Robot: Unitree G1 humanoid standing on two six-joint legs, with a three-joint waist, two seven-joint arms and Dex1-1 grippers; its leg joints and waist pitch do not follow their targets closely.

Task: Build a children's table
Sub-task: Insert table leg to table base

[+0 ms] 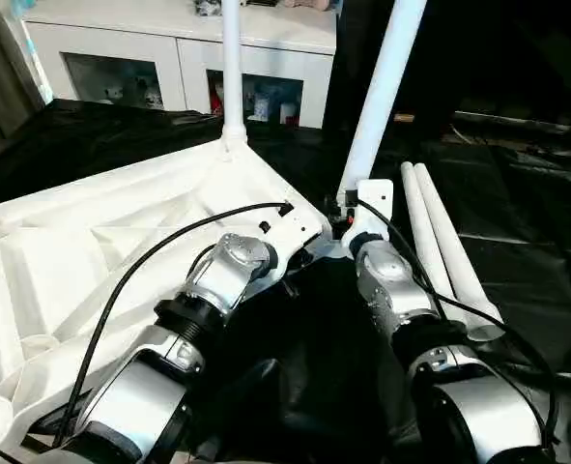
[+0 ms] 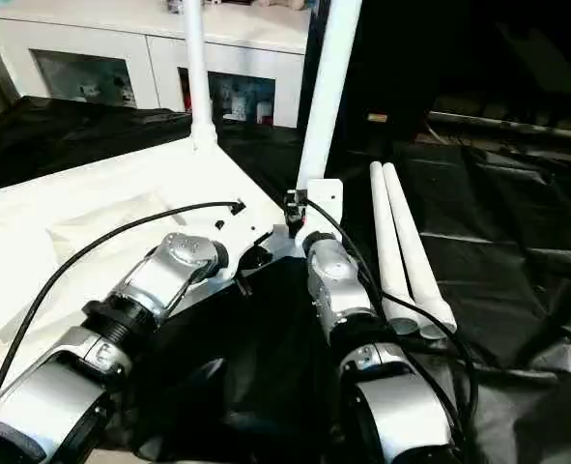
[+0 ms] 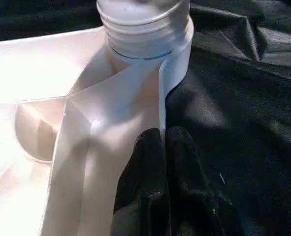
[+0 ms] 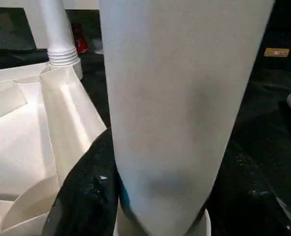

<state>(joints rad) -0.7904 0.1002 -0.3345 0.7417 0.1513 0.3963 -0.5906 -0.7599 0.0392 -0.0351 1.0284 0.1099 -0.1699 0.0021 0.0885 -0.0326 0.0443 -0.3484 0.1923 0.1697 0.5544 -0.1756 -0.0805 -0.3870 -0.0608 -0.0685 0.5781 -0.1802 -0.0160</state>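
1. The white table top (image 1: 92,251) lies upside down on the left side of the scene, with its ribbed underside facing up. It rests on a black cloth (image 1: 517,222) that covers the floor.
2. One white leg (image 1: 232,68) stands upright in the far corner socket of the top.
3. A second leg (image 1: 380,97) rises from the near right corner of the top and leans a little to the right. In the right wrist view its lower end sits in the round socket.
4. Two more legs (image 1: 444,246) lie side by side on the black cloth, just to the right of the right arm, touching each other.
5. The right hand (image 4: 135,196) grips the leaning leg near its base, with a black finger (image 4: 83,191) on each side of the tube.
6. The left hand (image 3: 162,182) has its two black fingers closed together. They rest on the edge of the top, just beside the corner socket, pinching its rim between them.
7. A white cabinet (image 1: 169,48) with glass doors stands at the far side, behind the top.
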